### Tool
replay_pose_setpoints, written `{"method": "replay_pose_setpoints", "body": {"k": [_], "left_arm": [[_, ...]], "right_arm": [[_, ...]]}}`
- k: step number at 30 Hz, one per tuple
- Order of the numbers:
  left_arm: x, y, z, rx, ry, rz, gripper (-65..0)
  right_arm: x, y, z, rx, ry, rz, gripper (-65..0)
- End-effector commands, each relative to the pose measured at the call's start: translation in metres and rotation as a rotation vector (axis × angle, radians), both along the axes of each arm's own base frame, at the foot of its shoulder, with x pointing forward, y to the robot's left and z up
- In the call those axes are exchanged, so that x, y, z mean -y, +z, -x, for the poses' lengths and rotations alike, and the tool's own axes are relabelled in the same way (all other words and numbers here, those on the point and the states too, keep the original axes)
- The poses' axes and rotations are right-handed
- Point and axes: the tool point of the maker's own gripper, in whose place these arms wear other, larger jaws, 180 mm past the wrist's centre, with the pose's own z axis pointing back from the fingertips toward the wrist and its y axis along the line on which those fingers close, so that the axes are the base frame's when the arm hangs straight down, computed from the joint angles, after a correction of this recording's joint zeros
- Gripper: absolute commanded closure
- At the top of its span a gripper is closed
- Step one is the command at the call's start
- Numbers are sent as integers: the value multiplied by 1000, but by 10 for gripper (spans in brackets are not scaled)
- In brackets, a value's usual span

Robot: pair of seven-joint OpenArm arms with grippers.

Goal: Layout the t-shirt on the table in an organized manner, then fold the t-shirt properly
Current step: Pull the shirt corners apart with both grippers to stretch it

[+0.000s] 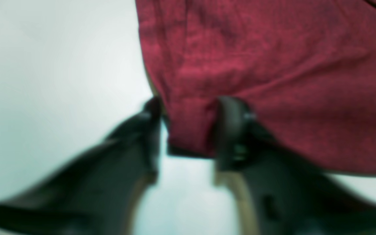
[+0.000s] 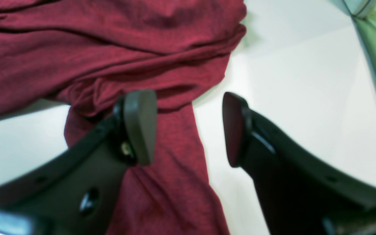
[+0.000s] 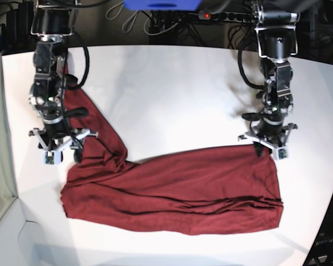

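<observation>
Pinching a corner of the t-shirt (image 1: 273,71) between narrow jaws, the left end effector (image 1: 191,130) shows only through blur. Right end effector (image 2: 189,127) stands wide above a twisted strip of cloth, holding nothing. Fabric sprawls rumpled across the white desk (image 3: 172,94), sleeves and collar indistinguishable.

No legible text, label, brand, number or sign is found in any view. The t-shirt (image 3: 172,191) is plain, unprinted fabric; the table (image 3: 172,88) bears no markings. Blur in the left wrist view may conceal fine print.
</observation>
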Motion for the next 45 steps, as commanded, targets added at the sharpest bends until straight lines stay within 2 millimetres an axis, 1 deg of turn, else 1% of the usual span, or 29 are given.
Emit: {"method": "replay_pose_setpoints", "body": {"k": [1, 2, 4, 5, 7, 8, 10, 11, 12, 14, 17, 19, 22, 24, 26, 28, 30, 31, 34, 36, 40, 42, 45], "left_arm": [[6, -8, 5, -52, -18, 16, -66], [4, -6, 5, -49, -15, 15, -3], [2, 2, 1, -29, -16, 8, 0], [1, 9, -2, -11, -17, 3, -17], [0, 22, -4, 25, -22, -9, -1], [1, 31, -6, 48, -27, -15, 0], [3, 53, -11, 106, -37, -29, -3], [4, 60, -12, 120, -40, -33, -3], [1, 67, -13, 122, -37, -38, -3], [-12, 79, -12, 120, -7, -40, -3], [-29, 94, -10, 127, 42, -34, -3], [-37, 101, -9, 135, 67, -31, -3], [-48, 112, -7, 161, 92, -40, -3], [-54, 114, -5, 163, 102, -45, -3], [-55, 113, -4, 161, 104, -45, -3], [-56, 113, -3, 165, 111, -30, -3], [-62, 107, 6, 158, 134, -6, -3], [-64, 105, 9, 157, 143, 8, -3], [-70, 99, 17, 147, 163, 31, -3], [-75, 96, 23, 132, 157, 11, -3], [-76, 89, 31, 121, 166, 40, -3], [-75, 85, 35, 113, 168, 55, -3], [-80, 82, 41, 99, 168, 44, -3]], "right_arm": [[1, 16, -6, 55, 2, 9, -331], [1, 14, -5, 50, 2, 7, -331], [-3, 7, 1, 34, 3, -4, -324], [-6, 4, 2, 28, 3, -15, -316], [-11, -6, 8, 5, 1, -30, -298], [-11, -10, 11, -6, 1, -32, -291], [-17, -24, 18, -43, -2, -52, -282], [-19, -32, 21, -61, -4, -59, -279], [-19, -41, 25, -87, -6, -63, -275], [-18, -55, 30, -124, -11, -71, -264], [-16, -76, 40, -181, -22, -79, -231], [-15, -82, 43, -198, -25, -80, -204], [-14, -91, 54, -226, -26, -78, -152], [-16, -95, 59, -238, -25, -82, -112], [-18, -101, 69, -258, -21, -83, -73], [-20, -101, 78, -263, -20, -83, -36], [-32, -101, 89, -266, -8, -97, -2], [-37, -99, 93, -263, 0, -100, 0], [-39, -93, 109, -259, 3, -97, 0], [-44, -91, 122, -266, 15, -95, 0], [-56, -95, 148, -304, 54, -92, 0], [-56, -97, 160, -321, 55, -89, 0], [-57, -99, 177, -348, 57, -87, 0]]}}
